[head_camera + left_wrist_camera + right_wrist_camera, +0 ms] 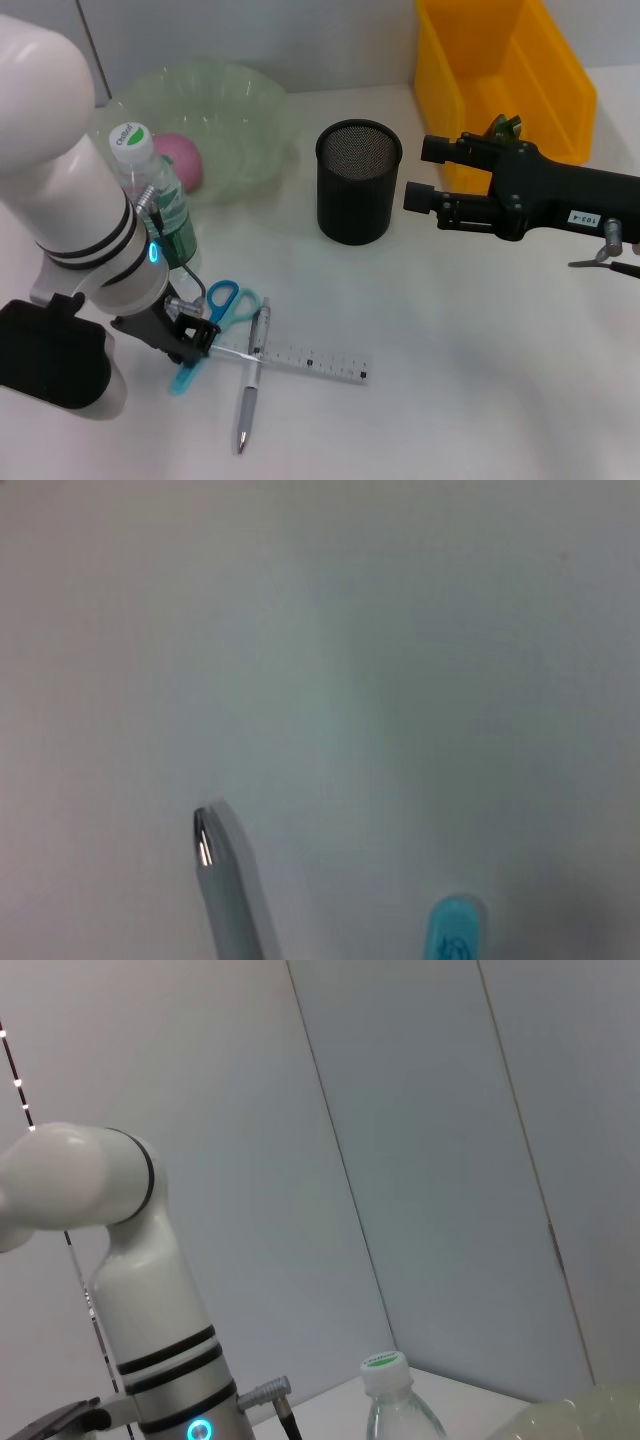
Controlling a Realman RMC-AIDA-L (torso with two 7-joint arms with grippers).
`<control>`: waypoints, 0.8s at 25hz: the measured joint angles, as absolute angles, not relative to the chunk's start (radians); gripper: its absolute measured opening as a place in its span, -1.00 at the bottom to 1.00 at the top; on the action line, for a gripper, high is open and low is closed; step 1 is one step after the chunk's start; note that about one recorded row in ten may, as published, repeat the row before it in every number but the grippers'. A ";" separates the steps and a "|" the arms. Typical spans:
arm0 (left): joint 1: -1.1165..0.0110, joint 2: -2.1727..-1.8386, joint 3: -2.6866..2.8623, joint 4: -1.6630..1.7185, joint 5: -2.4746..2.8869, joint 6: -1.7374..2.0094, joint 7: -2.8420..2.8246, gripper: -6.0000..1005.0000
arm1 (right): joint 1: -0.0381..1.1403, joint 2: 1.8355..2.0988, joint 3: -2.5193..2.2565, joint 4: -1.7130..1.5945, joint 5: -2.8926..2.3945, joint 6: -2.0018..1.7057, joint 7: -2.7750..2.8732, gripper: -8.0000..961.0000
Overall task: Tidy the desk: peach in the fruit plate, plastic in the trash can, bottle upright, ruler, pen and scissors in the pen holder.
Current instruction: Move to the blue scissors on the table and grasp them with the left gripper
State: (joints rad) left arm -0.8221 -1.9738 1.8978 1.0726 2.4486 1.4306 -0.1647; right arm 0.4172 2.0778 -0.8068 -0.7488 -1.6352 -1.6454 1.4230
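Pincer first: my left gripper (192, 338) sits low on the table (450, 350), over the near end of the ruler (300, 358) and the scissors (215, 318); my own wrist hides its fingers, so I cannot tell whether they are released or clenched; the scissors show only blue handles above it and a blue tip below. The pen (250, 375) lies across the ruler, just beside my gripper; my left wrist view catches only the pen's end (215, 870) and a blue scrap, hard to make out. The bottle (150, 190) stands upright behind my arm, before the fruit plate (235, 120) holding the peach (180, 160). The pen holder (357, 180) stands mid-table; my right gripper (425, 175) hovers beside it, fingers spread, before the trash can (500, 70), cut off at the top edge; open table lies right of the ruler.
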 joint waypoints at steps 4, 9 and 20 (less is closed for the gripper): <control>-0.812 -1.971 1.901 1.090 2.459 1.437 -0.187 -0.81 | 0.417 2.077 -0.805 -0.750 -1.635 -1.646 1.423 0.72; -0.797 -1.967 1.898 1.102 2.462 1.425 -0.198 -0.93 | 0.417 2.078 -0.805 -0.752 -1.634 -1.648 1.423 0.72; -0.753 -1.954 1.900 1.168 2.495 1.422 -0.253 -0.96 | 0.431 2.079 -0.808 -0.758 -1.632 -1.648 1.427 0.72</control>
State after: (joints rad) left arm -0.7526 -1.9543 1.8998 1.1685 2.4951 1.4215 -0.2530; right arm 0.4314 2.0786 -0.8080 -0.7583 -1.6323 -1.6482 1.4267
